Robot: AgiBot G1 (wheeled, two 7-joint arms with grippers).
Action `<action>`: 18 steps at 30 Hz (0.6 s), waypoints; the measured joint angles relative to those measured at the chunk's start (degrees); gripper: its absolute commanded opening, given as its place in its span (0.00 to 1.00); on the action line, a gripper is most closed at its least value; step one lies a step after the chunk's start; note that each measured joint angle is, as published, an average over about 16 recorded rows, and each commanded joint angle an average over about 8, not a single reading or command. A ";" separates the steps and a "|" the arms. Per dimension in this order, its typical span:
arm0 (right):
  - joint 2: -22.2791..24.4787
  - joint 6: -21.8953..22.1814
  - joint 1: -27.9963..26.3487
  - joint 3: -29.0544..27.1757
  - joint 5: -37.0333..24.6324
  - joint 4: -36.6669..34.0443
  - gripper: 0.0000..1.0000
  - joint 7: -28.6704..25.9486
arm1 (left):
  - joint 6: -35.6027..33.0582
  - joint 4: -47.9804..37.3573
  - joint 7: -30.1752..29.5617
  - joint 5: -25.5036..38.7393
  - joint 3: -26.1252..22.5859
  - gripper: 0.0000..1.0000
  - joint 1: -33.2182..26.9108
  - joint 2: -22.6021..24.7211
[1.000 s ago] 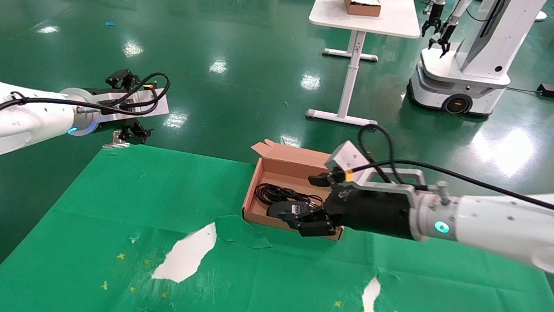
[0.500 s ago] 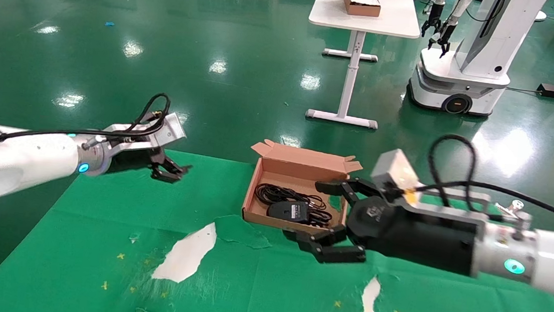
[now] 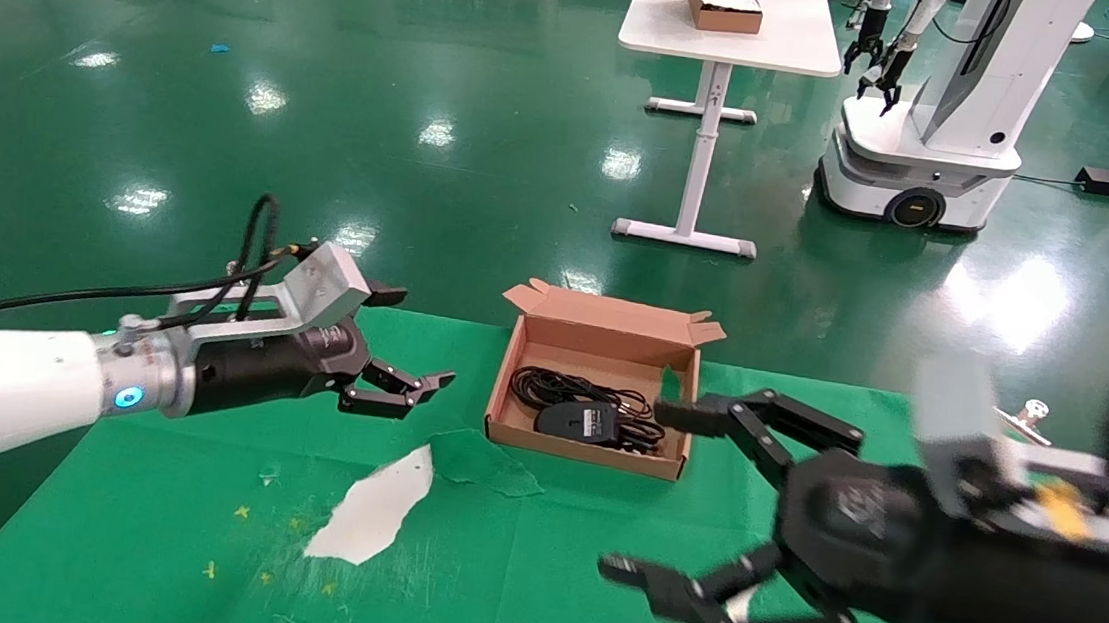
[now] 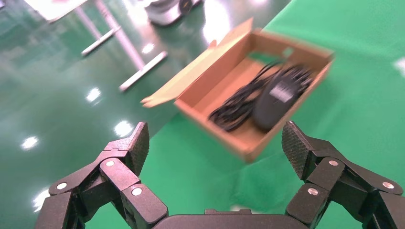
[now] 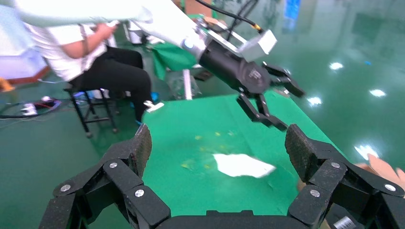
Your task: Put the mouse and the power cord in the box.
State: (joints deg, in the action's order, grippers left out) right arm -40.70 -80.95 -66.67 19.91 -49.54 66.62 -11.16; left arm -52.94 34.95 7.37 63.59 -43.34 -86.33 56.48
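Fingers of both grippers were spread and empty: right gripper [image 3: 669,492] near the box's [image 3: 507,366] right rim, left gripper [image 3: 406,349] left of it. Inside lay the oval mouse [image 3: 577,420] and looped power cord [image 3: 548,384].

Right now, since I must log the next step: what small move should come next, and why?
Probably drawing the right gripper back from the box. The mouse and a coiled black cable already lie inside; whether it is the power cord is unclear. The open left gripper hovers beside the box, the open right gripper near it.
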 measured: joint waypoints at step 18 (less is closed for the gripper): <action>5.69 -4.75 5.07 -3.84 7.70 6.90 1.00 0.44 | -18.00 21.23 -9.96 -11.94 15.02 1.00 13.61 -11.80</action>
State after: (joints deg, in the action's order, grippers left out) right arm -35.02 -85.70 -61.60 16.08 -41.84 73.53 -10.71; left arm -70.94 56.18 -2.59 51.65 -28.32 -72.72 44.69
